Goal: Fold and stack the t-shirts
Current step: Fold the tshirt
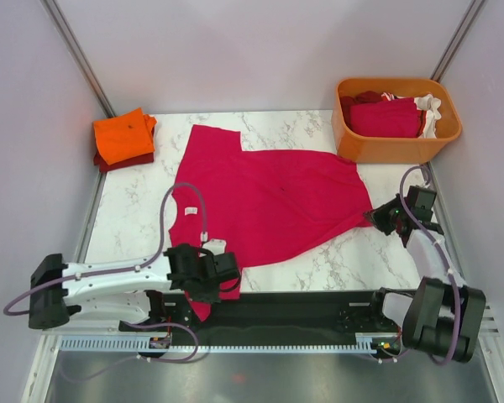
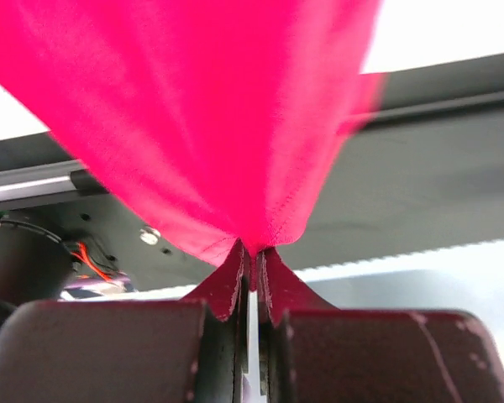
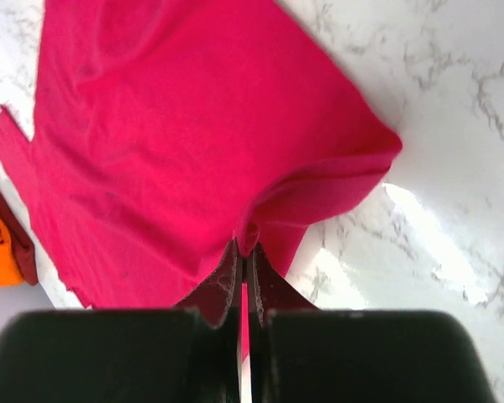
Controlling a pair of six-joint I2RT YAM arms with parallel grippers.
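Two grippers are in view, and both are engaged on the same garment. The left gripper [image 2: 252,259] has its jaws pressed together on a fold of the crimson-pink t-shirt [image 1: 269,201], with the cloth rising taut from the pinch point in the left wrist view. In the top view this grip sits at the near-left part of the shirt, at the near edge of the tabletop [image 1: 361,262], where a small portion of cloth hangs over that edge. The right gripper [image 3: 245,250] is likewise closed, pinching the bunched right-hand corner of the same shirt, just above the marble surface. Between the two grips, one shirt lies spread across the middle of the tabletop, collar toward the left and one sleeve pointing to the far side. At the far-left corner stands one stack of two folded shirts: the orange t-shirt [image 1: 124,134] on top and the dark red t-shirt [image 1: 118,162] beneath it, only its edge showing. At the far-right corner stands one orange tub [image 1: 395,151], well apart from the stack. It holds loose cloth in three colours: crimson cloth [image 1: 388,117], dark red and white cloth [image 1: 429,109]. The number of garments inside cannot be determined.
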